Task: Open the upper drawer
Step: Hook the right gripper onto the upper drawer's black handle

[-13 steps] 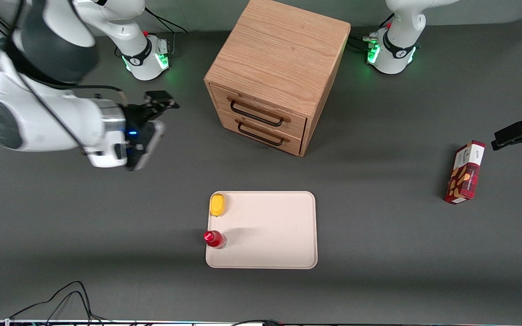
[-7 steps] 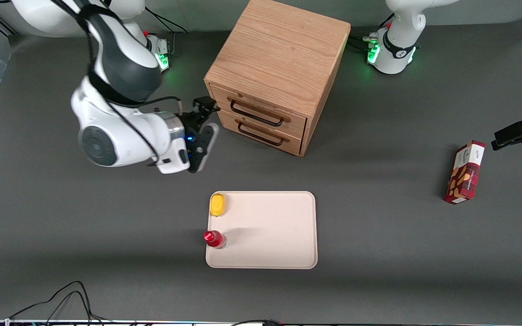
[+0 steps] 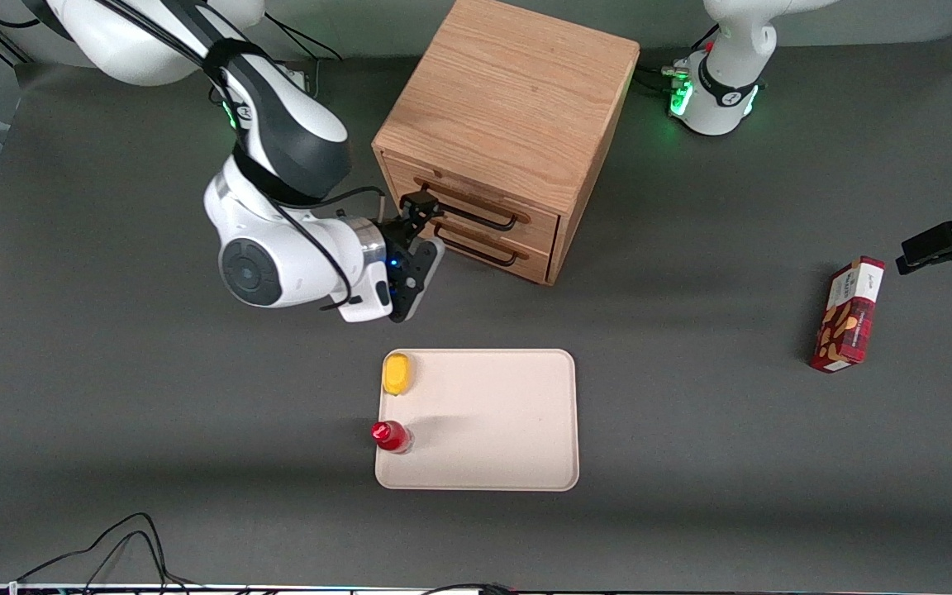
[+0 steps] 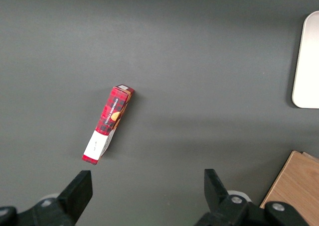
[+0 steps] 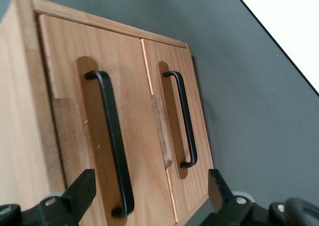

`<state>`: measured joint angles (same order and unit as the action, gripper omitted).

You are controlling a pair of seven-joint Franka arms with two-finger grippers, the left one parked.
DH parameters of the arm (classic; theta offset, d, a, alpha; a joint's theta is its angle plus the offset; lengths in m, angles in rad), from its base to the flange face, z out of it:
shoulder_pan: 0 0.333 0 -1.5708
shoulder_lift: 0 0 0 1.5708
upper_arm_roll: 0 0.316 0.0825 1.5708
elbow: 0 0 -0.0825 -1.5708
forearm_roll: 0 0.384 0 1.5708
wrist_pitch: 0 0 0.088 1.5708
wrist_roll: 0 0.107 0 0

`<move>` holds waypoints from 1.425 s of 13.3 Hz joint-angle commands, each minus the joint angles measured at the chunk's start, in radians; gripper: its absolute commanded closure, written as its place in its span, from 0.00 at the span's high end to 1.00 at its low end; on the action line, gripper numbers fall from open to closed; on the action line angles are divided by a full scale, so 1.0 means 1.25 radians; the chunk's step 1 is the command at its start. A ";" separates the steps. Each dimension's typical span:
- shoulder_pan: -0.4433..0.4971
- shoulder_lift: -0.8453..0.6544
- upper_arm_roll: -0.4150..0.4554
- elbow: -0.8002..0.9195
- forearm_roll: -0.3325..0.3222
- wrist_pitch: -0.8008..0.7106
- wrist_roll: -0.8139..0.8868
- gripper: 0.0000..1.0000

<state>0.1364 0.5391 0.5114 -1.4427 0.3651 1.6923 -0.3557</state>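
1. Your gripper [image 3: 420, 216] hung in front of the oak cabinet [image 3: 509, 107], at the working-arm end of the drawer fronts and just short of them.
2. Its fingers [image 5: 82, 193] stood spread wide apart and held nothing; in the right wrist view both tips framed the drawer fronts with clear space between them.
3. The upper drawer [image 3: 476, 198] sat fully closed, flush with the cabinet face, directly above the bottom drawer [image 3: 488, 244].
4. The upper drawer's black wire handle [image 5: 110, 141] lay ahead of your spread fingers, untouched.
5. A beige tray [image 3: 492, 421] rested on the counter [image 3: 691, 413] nearer the front camera than the cabinet, carrying a yellow item [image 3: 397, 373] and a red-capped bottle [image 3: 390, 435].
6. A red carton [image 3: 848, 316] lay toward the parked arm's end.
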 commanded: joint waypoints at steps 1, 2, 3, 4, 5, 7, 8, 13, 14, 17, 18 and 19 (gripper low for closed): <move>0.016 0.024 0.020 -0.006 -0.029 0.033 0.035 1.00; 0.017 0.025 0.022 -0.019 -0.031 0.045 0.046 1.00; 0.017 0.024 0.030 -0.032 -0.031 0.056 0.059 1.00; 0.016 0.024 0.041 -0.040 -0.029 0.059 0.060 1.00; 0.016 0.024 0.042 -0.047 -0.031 0.061 0.060 1.00; 0.016 0.022 0.053 -0.064 -0.031 0.073 0.060 1.00; 0.016 0.020 0.055 -0.075 -0.031 0.082 0.060 1.00; 0.004 0.043 0.055 -0.069 -0.072 0.099 0.055 1.00; -0.001 0.055 0.054 -0.057 -0.078 0.099 0.054 1.00; -0.002 0.093 0.042 -0.004 -0.099 0.098 0.055 1.00; -0.004 0.107 0.042 0.018 -0.119 0.093 0.056 1.00; -0.004 0.120 0.041 0.038 -0.123 0.089 0.056 1.00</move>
<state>0.1268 0.6242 0.5578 -1.4754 0.2526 1.8108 -0.3059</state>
